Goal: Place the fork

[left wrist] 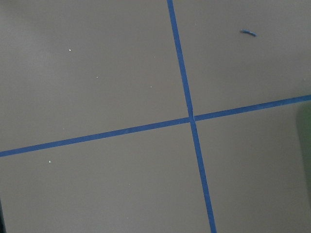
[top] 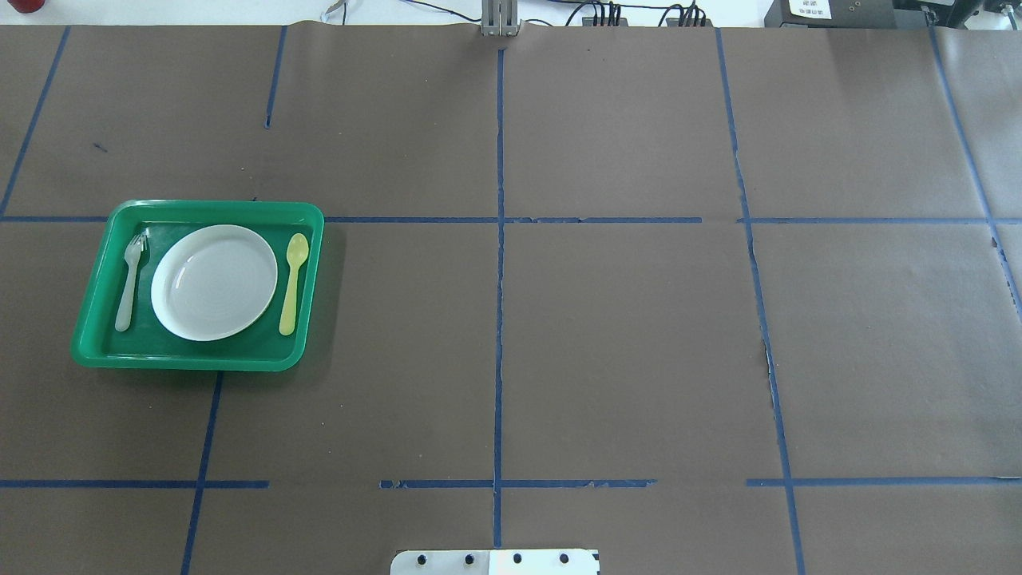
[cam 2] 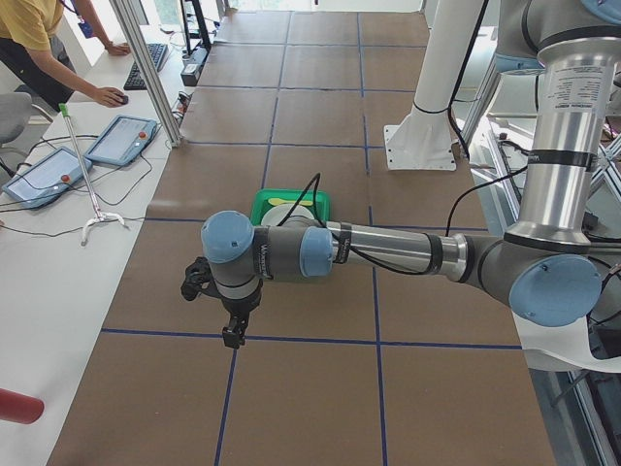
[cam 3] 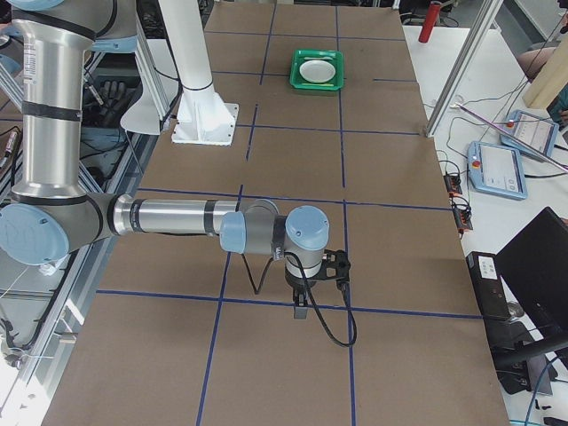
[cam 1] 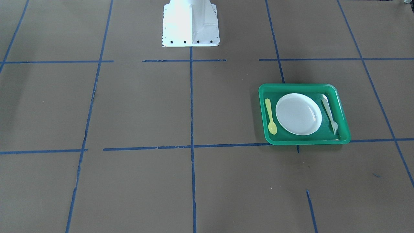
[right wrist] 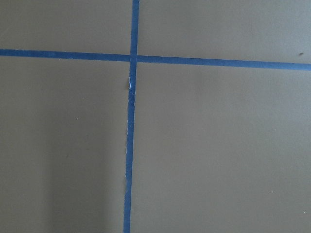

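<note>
The pale fork point(cam 1: 330, 115) lies flat in the green tray point(cam 1: 304, 141), beside the white plate point(cam 1: 298, 114), tines pointing away from the robot. In the overhead view the fork point(top: 130, 283) is at the tray's point(top: 184, 361) left side, left of the plate point(top: 214, 281). My left gripper point(cam 2: 233, 338) hangs above the paper beyond the tray, empty as far as I see; I cannot tell whether it is open or shut. My right gripper point(cam 3: 302, 312) hangs far from the tray point(cam 3: 318, 69); I cannot tell its state either. Both wrist views show brown paper and blue tape, and the left one also a strip of the green tray.
A yellow spoon point(cam 1: 270, 116) lies in the tray on the plate's other side. The robot's white base point(cam 1: 190, 24) stands at the table's middle edge. Operators' tablets point(cam 2: 121, 139) and a person point(cam 2: 39, 39) are beyond the table's far side.
</note>
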Action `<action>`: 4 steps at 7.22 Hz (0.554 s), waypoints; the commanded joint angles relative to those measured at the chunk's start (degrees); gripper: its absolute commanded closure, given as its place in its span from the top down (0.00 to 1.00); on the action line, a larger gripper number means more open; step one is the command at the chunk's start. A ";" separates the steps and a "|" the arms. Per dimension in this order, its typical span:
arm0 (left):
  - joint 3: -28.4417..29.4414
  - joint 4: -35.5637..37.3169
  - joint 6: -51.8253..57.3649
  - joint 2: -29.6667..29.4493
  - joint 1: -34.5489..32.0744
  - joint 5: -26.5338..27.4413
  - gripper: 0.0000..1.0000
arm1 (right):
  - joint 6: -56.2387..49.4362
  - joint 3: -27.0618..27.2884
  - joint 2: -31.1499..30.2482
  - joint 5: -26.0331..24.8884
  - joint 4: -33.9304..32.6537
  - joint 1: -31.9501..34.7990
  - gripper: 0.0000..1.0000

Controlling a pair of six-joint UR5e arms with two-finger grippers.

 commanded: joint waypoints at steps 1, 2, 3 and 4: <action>-0.28 -5.06 -0.37 3.24 0.08 -1.41 1.00 | 0.00 0.00 0.00 0.00 0.00 0.00 1.00; -0.89 -4.83 -0.03 2.98 0.25 -1.33 1.00 | 0.00 0.00 0.00 0.00 0.00 0.00 1.00; -1.07 -4.13 0.15 3.32 0.25 -1.33 1.00 | 0.00 0.00 0.00 0.00 0.00 0.00 1.00; -1.24 -4.04 0.15 3.33 0.17 -1.33 1.00 | 0.00 0.00 0.00 0.00 0.00 0.00 1.00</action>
